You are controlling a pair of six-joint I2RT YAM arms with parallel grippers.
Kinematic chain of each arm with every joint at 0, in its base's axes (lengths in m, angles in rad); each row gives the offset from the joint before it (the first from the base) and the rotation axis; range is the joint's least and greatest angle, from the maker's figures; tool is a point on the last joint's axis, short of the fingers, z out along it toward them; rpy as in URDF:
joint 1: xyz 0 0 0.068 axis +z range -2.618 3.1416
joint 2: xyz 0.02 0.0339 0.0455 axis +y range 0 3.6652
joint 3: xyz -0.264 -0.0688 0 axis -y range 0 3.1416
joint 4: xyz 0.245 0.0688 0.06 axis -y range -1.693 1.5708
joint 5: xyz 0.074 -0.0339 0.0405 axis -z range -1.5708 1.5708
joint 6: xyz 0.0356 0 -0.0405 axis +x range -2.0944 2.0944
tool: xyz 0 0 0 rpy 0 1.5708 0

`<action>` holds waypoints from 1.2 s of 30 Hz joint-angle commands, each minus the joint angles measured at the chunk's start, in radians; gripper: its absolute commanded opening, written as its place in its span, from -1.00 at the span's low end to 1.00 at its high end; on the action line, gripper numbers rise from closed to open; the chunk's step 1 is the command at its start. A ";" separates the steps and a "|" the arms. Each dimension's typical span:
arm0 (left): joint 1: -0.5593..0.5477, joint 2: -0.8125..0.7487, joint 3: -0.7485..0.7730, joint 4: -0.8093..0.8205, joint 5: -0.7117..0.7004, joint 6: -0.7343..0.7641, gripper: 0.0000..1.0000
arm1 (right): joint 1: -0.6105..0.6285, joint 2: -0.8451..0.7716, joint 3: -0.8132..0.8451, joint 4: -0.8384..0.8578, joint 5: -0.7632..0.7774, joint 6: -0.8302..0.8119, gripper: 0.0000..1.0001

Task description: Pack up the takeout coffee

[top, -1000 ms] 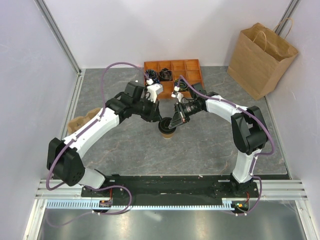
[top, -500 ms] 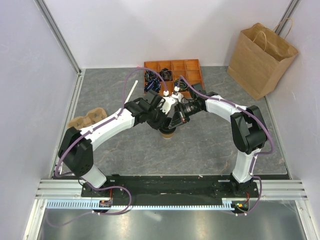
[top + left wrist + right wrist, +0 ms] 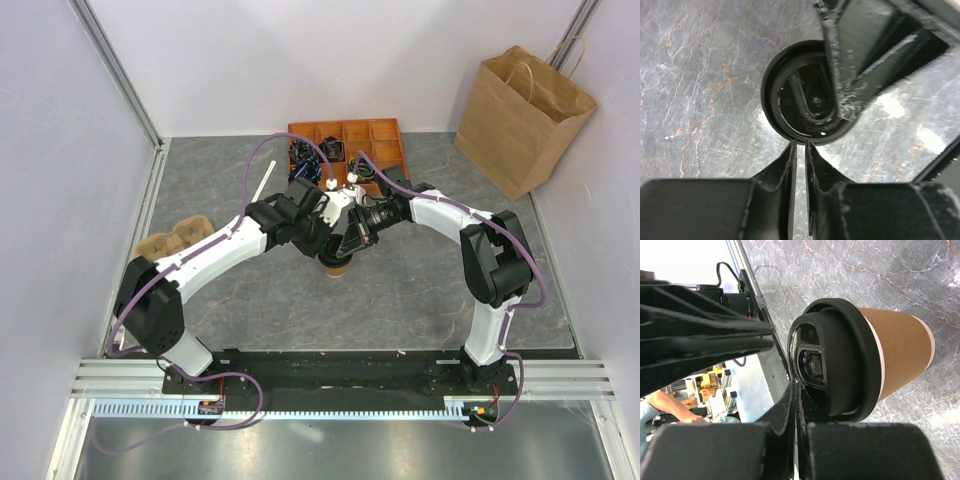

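Observation:
The takeout coffee (image 3: 336, 268), a small brown paper cup with a black lid, stands upright on the grey table at the middle. In the left wrist view I look down on its lid (image 3: 790, 95). My left gripper (image 3: 799, 145) is shut and empty, its tips at the lid's near rim. My right gripper (image 3: 795, 386) is shut, its tips against the top of the lid (image 3: 840, 365), and the brown cup wall (image 3: 900, 352) shows beside it. In the top view the left gripper (image 3: 327, 250) and the right gripper (image 3: 349, 249) meet over the cup and hide most of it.
A large brown paper bag (image 3: 520, 115) with handles stands at the back right. An orange compartment tray (image 3: 375, 140) lies behind the grippers. A tan cup carrier (image 3: 178, 236) sits at the left edge. A white stick (image 3: 262, 184) lies near the tray.
The left arm has swung its elbow in from the left, uncovering the cup carrier and the white stick. Its gripper stays at the cup. The right arm and the cup have not moved.

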 commanded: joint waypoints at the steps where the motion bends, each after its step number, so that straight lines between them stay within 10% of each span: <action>1: 0.003 -0.107 0.023 0.040 0.104 0.003 -0.57 | 0.001 0.010 0.038 -0.007 0.023 -0.060 -1.00; 10: 0.242 -0.112 -0.102 0.287 0.742 -0.374 -0.37 | -0.001 -0.068 0.111 -0.010 -0.071 -0.025 -0.86; 15: 0.252 -0.057 -0.185 0.519 0.882 -0.595 -0.39 | -0.001 -0.146 0.131 -0.085 0.125 -0.074 -0.82; 24: 0.253 0.064 -0.176 0.568 0.842 -0.646 -0.46 | 0.051 -0.249 0.158 -0.203 0.668 -0.157 -0.71; 36: 0.261 0.183 -0.188 0.551 0.821 -0.670 -0.54 | 0.151 -0.224 0.193 -0.277 0.768 -0.192 -0.49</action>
